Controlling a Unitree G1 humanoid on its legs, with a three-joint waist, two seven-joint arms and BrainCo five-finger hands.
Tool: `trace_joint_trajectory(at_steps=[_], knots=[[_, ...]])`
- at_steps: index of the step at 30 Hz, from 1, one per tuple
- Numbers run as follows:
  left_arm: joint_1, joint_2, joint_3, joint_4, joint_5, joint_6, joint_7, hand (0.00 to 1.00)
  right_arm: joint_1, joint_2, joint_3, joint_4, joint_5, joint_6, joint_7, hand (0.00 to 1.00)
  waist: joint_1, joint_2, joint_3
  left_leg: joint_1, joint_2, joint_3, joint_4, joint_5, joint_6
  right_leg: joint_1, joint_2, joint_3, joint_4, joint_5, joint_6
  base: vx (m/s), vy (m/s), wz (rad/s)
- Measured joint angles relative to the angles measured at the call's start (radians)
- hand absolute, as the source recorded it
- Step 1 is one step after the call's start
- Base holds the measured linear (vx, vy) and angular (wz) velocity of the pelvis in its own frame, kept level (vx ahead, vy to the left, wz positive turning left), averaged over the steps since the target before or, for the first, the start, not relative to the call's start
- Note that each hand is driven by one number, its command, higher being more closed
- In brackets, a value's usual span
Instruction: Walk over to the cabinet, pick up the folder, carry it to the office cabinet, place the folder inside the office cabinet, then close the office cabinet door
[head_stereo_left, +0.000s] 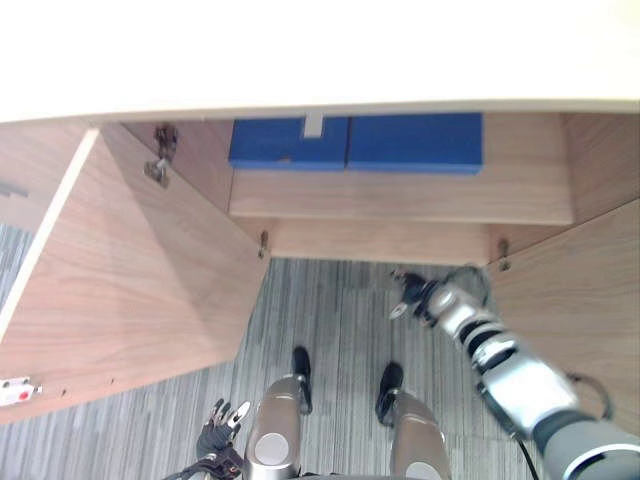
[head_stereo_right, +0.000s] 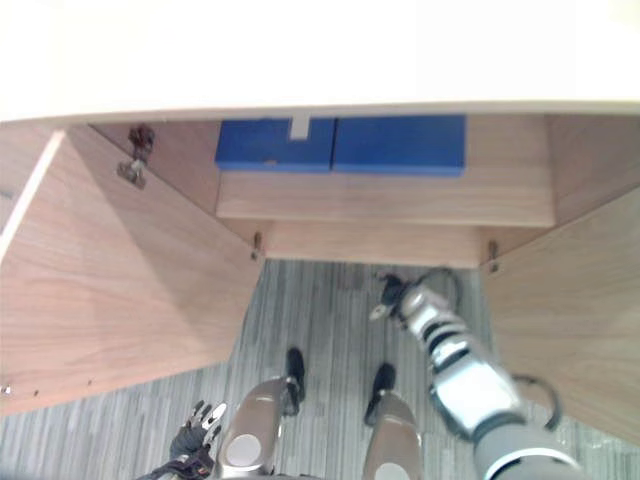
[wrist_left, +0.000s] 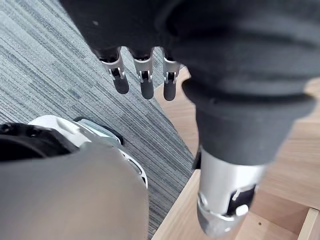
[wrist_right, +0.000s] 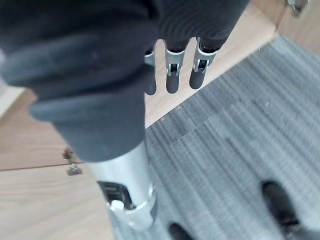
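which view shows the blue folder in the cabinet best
The left eye view: the blue folder sits clear on the cabinet shelf, nothing blocking it. The right eye view shows it equally, slightly shifted. The wrist views face carpet and wood.

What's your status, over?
Left hand open, low. Right hand open, empty, before the cabinet. Blue folders on its shelf. Both doors open, nothing blocking.

Grey carpet (head_stereo_left: 340, 300) with fine lighter stripes covers the visible floor in both eye views and both wrist views. Plain white top slab (head_stereo_left: 320, 50) spans the upper part of the eye views, front edge slightly bowed. Small white tag with red marks (head_stereo_left: 15, 390) at far left, just above the carpet.
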Motion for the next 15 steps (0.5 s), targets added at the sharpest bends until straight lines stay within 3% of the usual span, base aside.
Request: trace_joint_trajectory(at_steps=[2,4,7,9,11,15], knots=[[-0.049,-0.013,0.059,0.093,0.02,0.0,0.036,0.0,0.186,0.118,-0.308,0.011,0.036,-0.016,-0.065,0.0,-0.008,-0.001,-0.04,0.064,0.01,-0.009,-0.029,-0.013,-0.014,0.075,0.034,0.015,-0.079,0.031,0.001,0.03,0.008,-0.28],[-0.071,-0.02,0.093,0.124,0.06,-0.001,0.061,0.0,0.279,0.143,-0.484,0.032,0.108,-0.017,-0.092,0.0,-0.016,-0.004,-0.056,0.105,0.004,-0.003,-0.069,-0.01,-0.016,0.115,0.04,0.029,-0.14,0.063,0.005,0.0,0.052,-0.28],[-0.084,-0.03,0.179,0.182,0.134,-0.002,0.114,0.0,0.48,0.161,-0.816,0.053,0.353,-0.028,-0.147,0.0,-0.051,-0.038,-0.121,0.198,-0.041,0.05,-0.198,0.022,-0.011,0.168,0.036,0.092,-0.255,0.131,0.02,0.0,0.105,-0.52],[-0.094,-0.029,0.223,0.23,0.156,-0.005,0.133,0.0,0.585,0.163,-0.95,0.049,0.474,-0.049,-0.163,0.0,-0.07,-0.053,-0.152,0.277,-0.067,0.096,-0.279,0.045,-0.005,0.202,0.03,0.134,-0.3,0.157,0.028,0.03,0.123,-0.65],[-0.101,-0.031,0.251,0.258,0.162,-0.008,0.138,0.0,0.664,0.174,-1.015,0.034,0.52,-0.059,-0.168,0.0,-0.084,-0.061,-0.181,0.323,-0.078,0.136,-0.308,0.045,-0.005,0.217,0.028,0.169,-0.318,0.167,0.033,0.0,0.113,-0.62],[-0.115,-0.032,0.295,0.294,0.196,-0.012,0.132,0.0,0.73,0.222,-1.017,-0.004,0.584,-0.067,-0.175,0.0,-0.108,-0.075,-0.206,0.405,-0.084,0.228,-0.329,0.031,-0.005,0.24,0.038,0.248,-0.324,0.171,0.032,-0.02,0.06,-0.58]])
